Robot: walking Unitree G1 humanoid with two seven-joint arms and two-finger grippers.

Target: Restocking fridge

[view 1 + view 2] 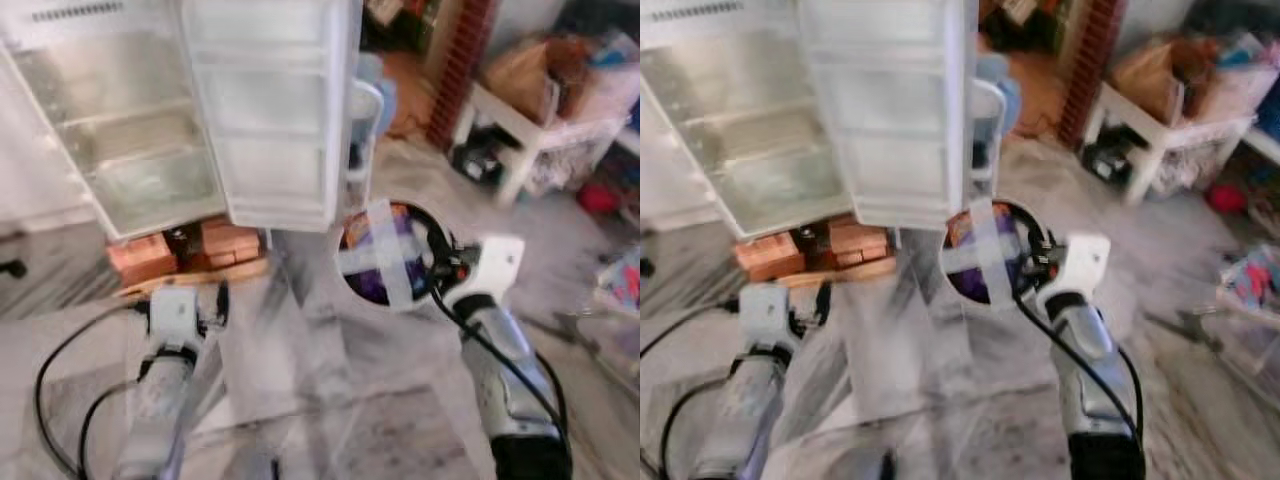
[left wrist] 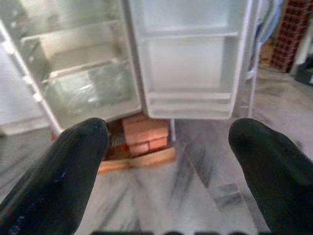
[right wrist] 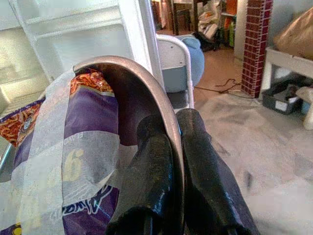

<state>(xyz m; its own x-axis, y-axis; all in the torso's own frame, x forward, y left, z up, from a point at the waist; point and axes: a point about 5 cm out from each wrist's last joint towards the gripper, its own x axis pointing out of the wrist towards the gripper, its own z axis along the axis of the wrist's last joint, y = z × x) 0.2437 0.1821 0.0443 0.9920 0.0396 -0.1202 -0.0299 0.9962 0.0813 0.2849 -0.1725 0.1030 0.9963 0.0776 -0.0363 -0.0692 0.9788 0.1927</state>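
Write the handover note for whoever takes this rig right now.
Right gripper: shut on the rim of a metal bowl, held above the floor, right of the open fridge door. The bowl holds a purple packet taped in with white tape.
Left gripper: open, holding nothing, aimed at the fridge.
Fridge: door open, the shelves in view look bare; it stands on bricks.
Done: bowl picked up, fridge opened.
Left: step closer and set the bowl on a shelf.
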